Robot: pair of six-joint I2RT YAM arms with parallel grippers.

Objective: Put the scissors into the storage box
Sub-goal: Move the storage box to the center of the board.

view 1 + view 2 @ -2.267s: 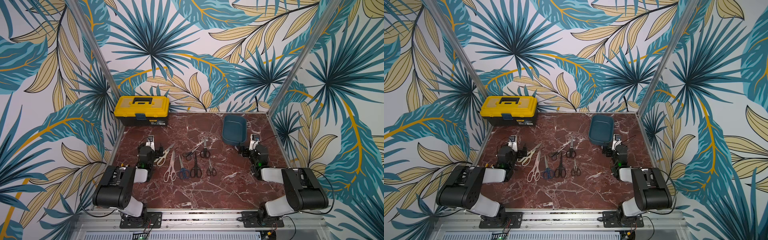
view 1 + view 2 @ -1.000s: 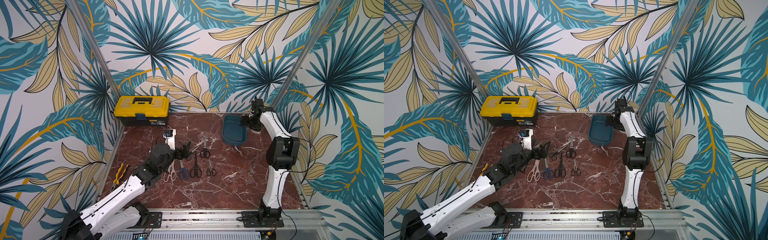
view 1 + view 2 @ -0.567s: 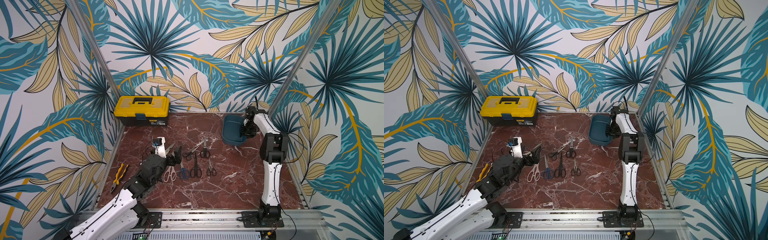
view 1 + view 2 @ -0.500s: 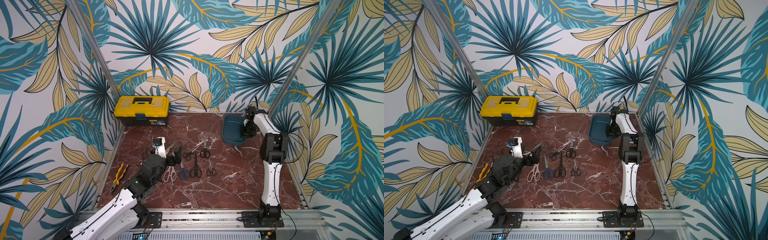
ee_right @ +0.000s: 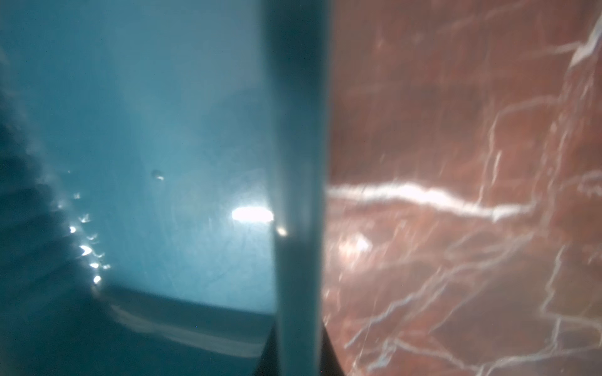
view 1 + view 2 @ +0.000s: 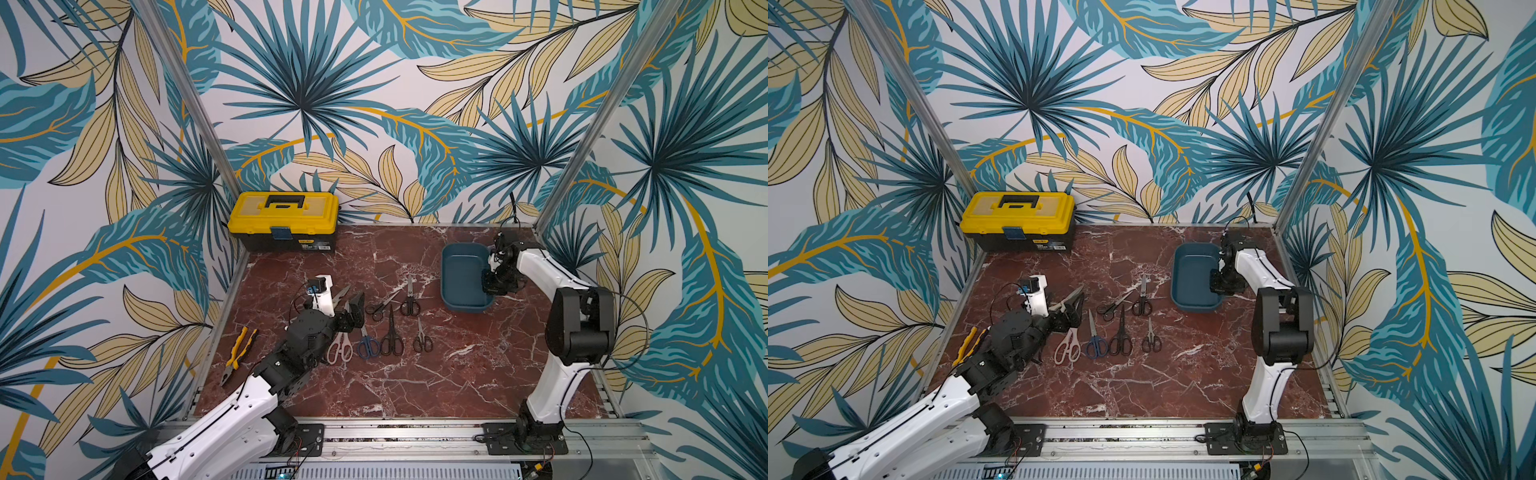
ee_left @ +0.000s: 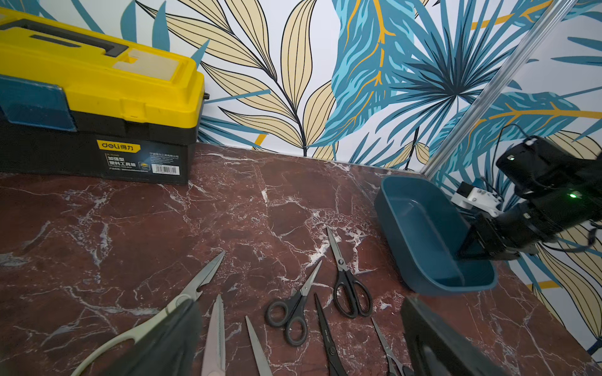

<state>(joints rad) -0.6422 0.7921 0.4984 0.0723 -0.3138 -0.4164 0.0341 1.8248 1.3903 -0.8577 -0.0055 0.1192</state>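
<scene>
Robot lab test cell: leaf-print walls (image 6: 374, 104), aluminium post (image 6: 597, 118), marble-look tabletop (image 6: 457, 374), rail-mounted arms (image 6: 552, 386).

Scissors (image 6: 390, 328) centre; storage box (image 6: 461, 270) behind-right of them; toolbox (image 6: 286, 220) behind-left; pliers (image 6: 239, 351) left.

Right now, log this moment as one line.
left gripper: open over cream-handled scissors | right gripper: shut on storage box wall | storage box: empty | stowed: none

Only readable stuff I've got is on the toolbox (image 7: 97, 97): yellow tag (image 7: 119, 146) on its black front says "deli 得力", white print right under that reads "加强型 塑料工具箱", and the barcode sticker (image 7: 166, 169) beside it is too tiny to read.
</scene>
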